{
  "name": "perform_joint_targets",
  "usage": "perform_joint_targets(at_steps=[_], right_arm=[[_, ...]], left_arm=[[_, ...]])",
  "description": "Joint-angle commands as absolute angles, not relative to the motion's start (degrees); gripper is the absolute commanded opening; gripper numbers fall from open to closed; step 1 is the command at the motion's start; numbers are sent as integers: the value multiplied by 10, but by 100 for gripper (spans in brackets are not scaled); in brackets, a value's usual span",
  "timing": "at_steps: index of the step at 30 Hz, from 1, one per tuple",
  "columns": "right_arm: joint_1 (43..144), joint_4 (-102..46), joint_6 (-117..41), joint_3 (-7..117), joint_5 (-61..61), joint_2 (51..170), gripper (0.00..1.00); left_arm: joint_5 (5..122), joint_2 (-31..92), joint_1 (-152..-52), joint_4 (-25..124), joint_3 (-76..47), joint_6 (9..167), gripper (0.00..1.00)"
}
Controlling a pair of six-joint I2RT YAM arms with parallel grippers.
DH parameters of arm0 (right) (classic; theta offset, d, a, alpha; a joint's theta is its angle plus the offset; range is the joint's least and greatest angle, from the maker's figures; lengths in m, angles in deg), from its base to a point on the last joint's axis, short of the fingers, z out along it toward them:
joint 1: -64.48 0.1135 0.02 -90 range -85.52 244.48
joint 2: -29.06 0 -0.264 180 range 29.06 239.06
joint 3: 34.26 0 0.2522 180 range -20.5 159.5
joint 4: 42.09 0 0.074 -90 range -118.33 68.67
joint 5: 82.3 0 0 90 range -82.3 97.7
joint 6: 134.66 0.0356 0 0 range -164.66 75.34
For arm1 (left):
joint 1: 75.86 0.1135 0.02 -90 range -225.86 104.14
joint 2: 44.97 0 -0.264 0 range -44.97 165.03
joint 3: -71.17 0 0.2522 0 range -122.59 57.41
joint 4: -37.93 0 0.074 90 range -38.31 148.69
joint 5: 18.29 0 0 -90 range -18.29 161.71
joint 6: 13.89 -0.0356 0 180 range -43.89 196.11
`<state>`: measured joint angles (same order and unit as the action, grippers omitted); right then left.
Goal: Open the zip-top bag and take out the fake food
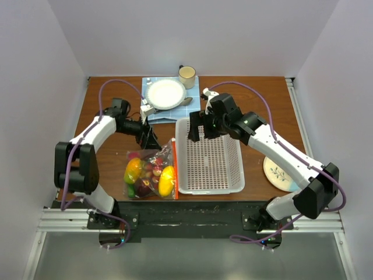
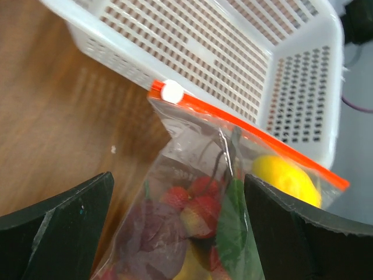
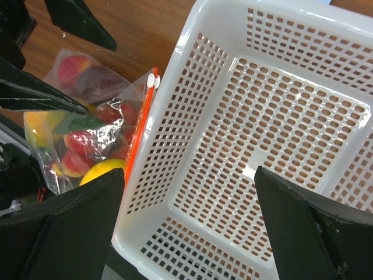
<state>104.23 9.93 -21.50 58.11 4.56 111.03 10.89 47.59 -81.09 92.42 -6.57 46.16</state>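
Note:
The zip-top bag [image 1: 149, 174] lies flat near the front edge of the table, its orange-red zip strip [image 1: 174, 169] against the left wall of the white basket [image 1: 210, 189]. It is zipped shut, with the white slider [image 2: 172, 91] at the far end. The fake food [image 1: 165, 180] fills it: yellow, orange, maroon, green and red pieces [image 2: 198, 204]. My left gripper [image 1: 148, 139] hovers open just above the bag's far end, its fingers [image 2: 58, 227] straddling the plastic without touching it. The right gripper [image 1: 197, 131] hangs open over the basket's far left part [image 3: 192, 70], holding nothing.
A white plate [image 1: 165, 93] with a spoon sits on a blue cloth at the back, with a mug [image 1: 187, 74] behind it. A patterned plate [image 1: 278, 174] lies at the front right, partly under the right arm. The basket has nothing in it.

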Motion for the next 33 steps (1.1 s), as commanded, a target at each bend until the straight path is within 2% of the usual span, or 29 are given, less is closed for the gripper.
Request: perform_joint_targets(at_steps=[1,7,9,12,13,16,22,27,33], right_arm=[[1045,66,-204,562,21,1084,99],[1045,49,-196,544,10,1092,99],[1045,40,-193,539,4,1095,99],[1045,35,-189,535,-1,1097,99],[1046,32,-187,534,-1,1097,99],[1045,21,-185,529,-12,1098,99],[1045,-19,-179,522,-43,1103,98],[1046,-110,-167,503,-86,1111,99],[1045,-252,-171,500,-119,1138,99]], left_arm=[[20,531,-817,1068,-128,305,100],[-12,570,-835,1118,-155,238,100],[-13,574,-845,1122,-155,228,90],[-12,585,-853,1137,-165,212,53],[-10,589,-854,1145,-170,209,26],[8,592,-854,1172,-201,202,0],[82,520,-839,1146,-259,263,0],[112,463,-818,1152,-313,283,0],[107,424,-817,1181,-309,279,0]])
